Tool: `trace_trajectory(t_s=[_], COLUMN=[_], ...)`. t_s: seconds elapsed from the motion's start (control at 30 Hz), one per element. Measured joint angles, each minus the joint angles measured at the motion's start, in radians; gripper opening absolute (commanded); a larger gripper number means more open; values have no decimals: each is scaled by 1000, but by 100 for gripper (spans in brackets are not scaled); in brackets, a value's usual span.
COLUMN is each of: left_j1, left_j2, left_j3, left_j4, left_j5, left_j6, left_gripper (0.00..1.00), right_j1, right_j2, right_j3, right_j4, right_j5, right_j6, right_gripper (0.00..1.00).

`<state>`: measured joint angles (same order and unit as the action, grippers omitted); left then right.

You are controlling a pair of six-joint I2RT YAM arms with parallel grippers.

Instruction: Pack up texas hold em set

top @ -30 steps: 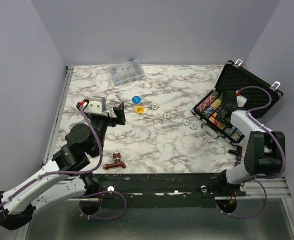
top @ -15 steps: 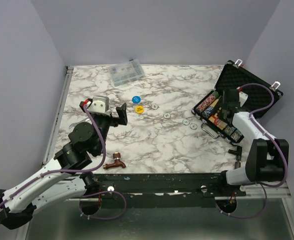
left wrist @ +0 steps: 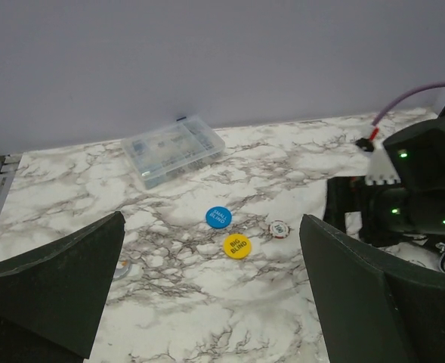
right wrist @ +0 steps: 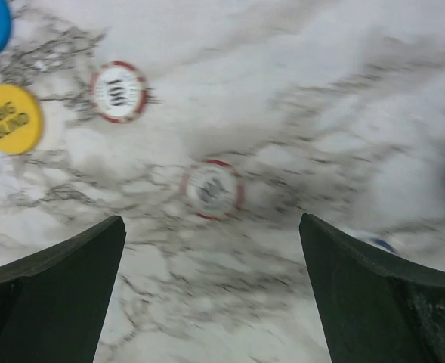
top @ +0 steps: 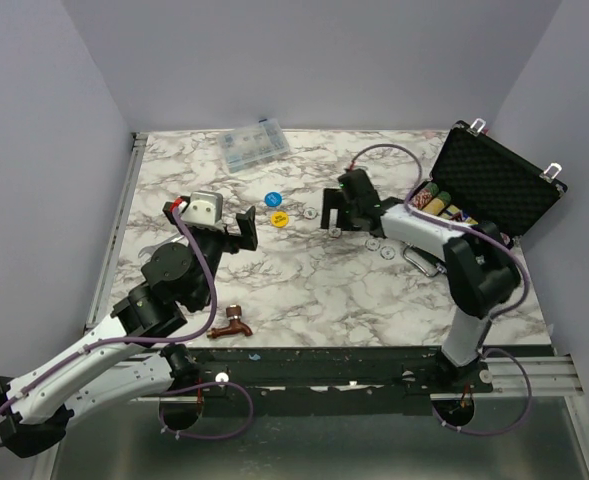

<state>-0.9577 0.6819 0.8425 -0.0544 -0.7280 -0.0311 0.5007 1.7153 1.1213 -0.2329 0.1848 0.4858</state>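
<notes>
Reading "BIG BLIND" on yellow disc, "SMALL BLIND" on blue disc, "100" on one red-rimmed chip; failing to read second chip, blurred in right wrist view. Showing left gripper and right gripper spread wide, gripping nothing. Seeing black case lying open at far right of desk, chip rows partly hidden behind right arm.

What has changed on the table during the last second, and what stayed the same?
The right hand swung left from the open case toward the centre and now hangs open over a loose chip. The left hand barely shifted; the blue disc, yellow disc and faucet stayed put.
</notes>
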Motion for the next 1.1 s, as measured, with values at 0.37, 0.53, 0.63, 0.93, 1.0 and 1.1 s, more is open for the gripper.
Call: trace_trajectory(t_s=[0.37,0.53,0.63,0.93,1.0,1.1], left_j1=[0,0,0,0,0,0], left_j2=[2,-6,-10,-9,-7,-4], left_j3=[0,0,0,1,1,1], left_j4=[0,0,0,0,0,0], left_j5=[0,0,0,0,0,0], left_j6=[5,4,4,3,3,3], left_gripper=[99,99,99,99,99,99], right_j1=[165,166,172,230,241,249], right_j2=[680,743,744,765,766,772], right_j3=[944,1051,1053,1083,1083,1086], right_j4=[-356,-487,-510,-508,-493,-469], right_j5=[-117,-112,-109,-45,-39,-27], right_j6=[-61,-87,-101,-156,-165,-172], right_gripper=[99,99,99,99,96,91])
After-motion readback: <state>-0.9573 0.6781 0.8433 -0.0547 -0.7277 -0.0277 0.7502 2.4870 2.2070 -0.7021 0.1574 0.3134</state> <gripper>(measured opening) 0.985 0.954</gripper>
